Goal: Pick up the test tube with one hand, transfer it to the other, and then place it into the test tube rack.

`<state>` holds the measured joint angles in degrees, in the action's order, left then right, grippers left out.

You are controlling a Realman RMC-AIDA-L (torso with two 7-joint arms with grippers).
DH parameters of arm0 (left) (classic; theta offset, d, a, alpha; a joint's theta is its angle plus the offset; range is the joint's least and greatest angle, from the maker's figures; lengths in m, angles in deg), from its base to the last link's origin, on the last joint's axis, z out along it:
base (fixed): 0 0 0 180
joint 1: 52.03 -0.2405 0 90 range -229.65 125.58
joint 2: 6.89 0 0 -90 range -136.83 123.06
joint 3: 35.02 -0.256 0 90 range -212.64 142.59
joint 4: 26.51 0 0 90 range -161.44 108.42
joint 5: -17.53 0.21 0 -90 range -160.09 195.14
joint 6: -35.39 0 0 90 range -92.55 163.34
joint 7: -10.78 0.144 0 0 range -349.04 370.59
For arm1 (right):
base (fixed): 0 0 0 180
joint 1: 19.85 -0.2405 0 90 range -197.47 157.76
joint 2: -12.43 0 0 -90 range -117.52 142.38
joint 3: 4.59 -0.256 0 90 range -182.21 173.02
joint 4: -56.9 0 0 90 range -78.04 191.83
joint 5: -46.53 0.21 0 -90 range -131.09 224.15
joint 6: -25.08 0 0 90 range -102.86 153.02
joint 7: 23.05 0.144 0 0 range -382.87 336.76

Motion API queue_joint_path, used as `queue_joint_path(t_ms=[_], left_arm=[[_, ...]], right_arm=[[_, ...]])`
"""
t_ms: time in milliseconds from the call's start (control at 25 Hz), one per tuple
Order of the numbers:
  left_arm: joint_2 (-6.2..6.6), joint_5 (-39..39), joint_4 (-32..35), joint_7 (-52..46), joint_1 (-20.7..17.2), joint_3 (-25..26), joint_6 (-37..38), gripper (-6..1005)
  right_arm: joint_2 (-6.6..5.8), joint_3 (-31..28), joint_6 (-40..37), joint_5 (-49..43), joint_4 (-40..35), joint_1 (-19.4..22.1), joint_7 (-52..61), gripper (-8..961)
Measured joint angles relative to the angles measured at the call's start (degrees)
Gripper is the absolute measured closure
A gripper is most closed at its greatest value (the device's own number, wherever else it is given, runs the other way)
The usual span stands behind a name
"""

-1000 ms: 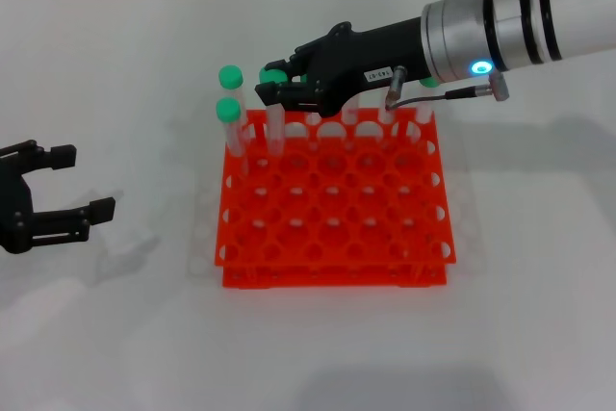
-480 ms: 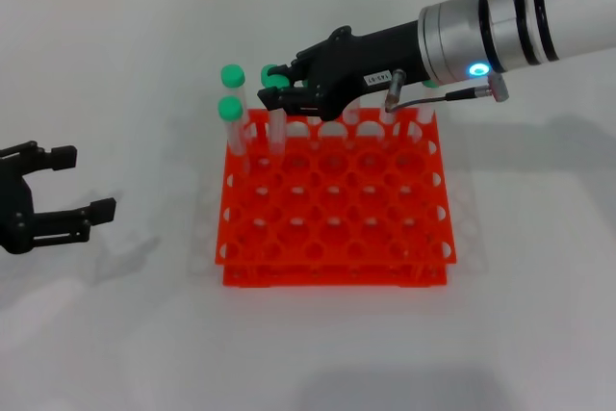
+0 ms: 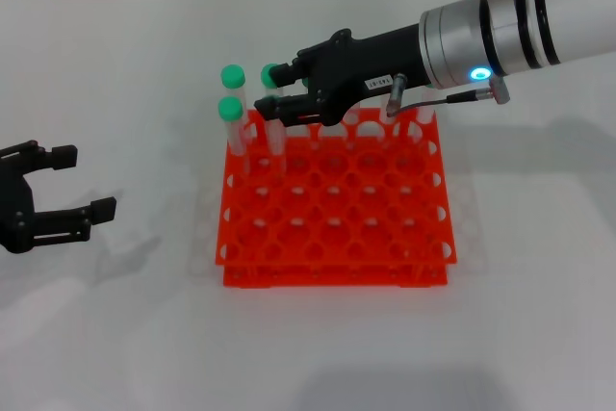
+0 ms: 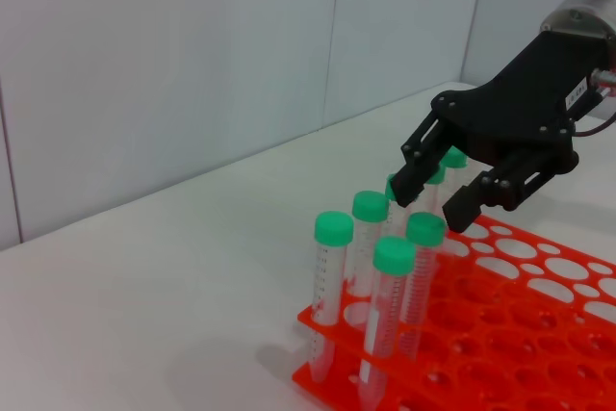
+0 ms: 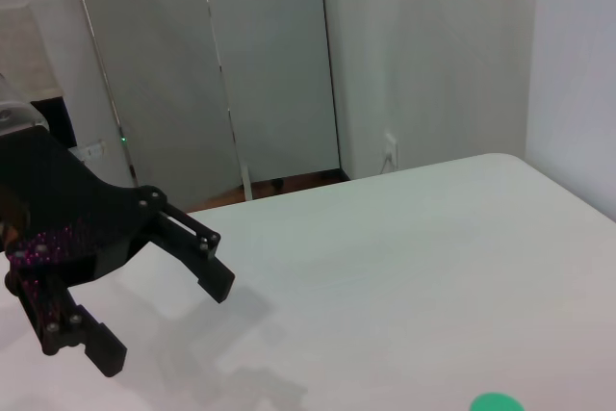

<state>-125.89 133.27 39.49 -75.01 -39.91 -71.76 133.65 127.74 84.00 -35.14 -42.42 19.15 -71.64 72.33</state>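
The test tube, clear with a green cap, stood upright in the orange rack near its far-left corner, among other capped tubes. My right tool hung open above it; my left tool hung open above the surface.

You are looking at a rack of bright orange-red plastic, smooth with a slight sheen. The tubes standing in it are clear plastic, faintly frosted, each with a matt green plastic cap. The right gripper is matt black plastic with a small white printed label, on an arm of glossy white casing with brushed silver metal bands. The left gripper is the same matt black. The table looks smooth, matt white.
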Motion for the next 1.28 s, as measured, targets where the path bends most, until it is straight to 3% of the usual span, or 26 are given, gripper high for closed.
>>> queue_joint_path(t_ms=[480,760,960,1160,1280], left_arm=[[0.0,0.0,-0.05,0.19,0.01,0.0,0.03,106],[0.0,-0.25,-0.4,1.34,0.0,0.13,0.0,106],[0.0,-0.32,-0.74,1.38,0.29,0.09,-0.33,106],[0.01,-0.55,-3.2,2.02,1.59,0.26,-0.46,106],[0.06,-0.58,-4.44,3.27,1.98,0.33,-0.52,106]], right_arm=[[0.07,-0.5,-0.28,0.37,-1.45,1.63,-0.03,451],[-0.05,-1.72,-0.46,0.48,-10.33,11.54,-2.05,397],[0.01,-4.7,-1.98,0.64,-12.61,17.59,-5.29,358],[0.06,-8.62,-5.32,0.95,-12.05,22.58,-10.21,139],[0.08,-9.07,-6.02,3.0,-11.86,25.17,-12.52,121]])
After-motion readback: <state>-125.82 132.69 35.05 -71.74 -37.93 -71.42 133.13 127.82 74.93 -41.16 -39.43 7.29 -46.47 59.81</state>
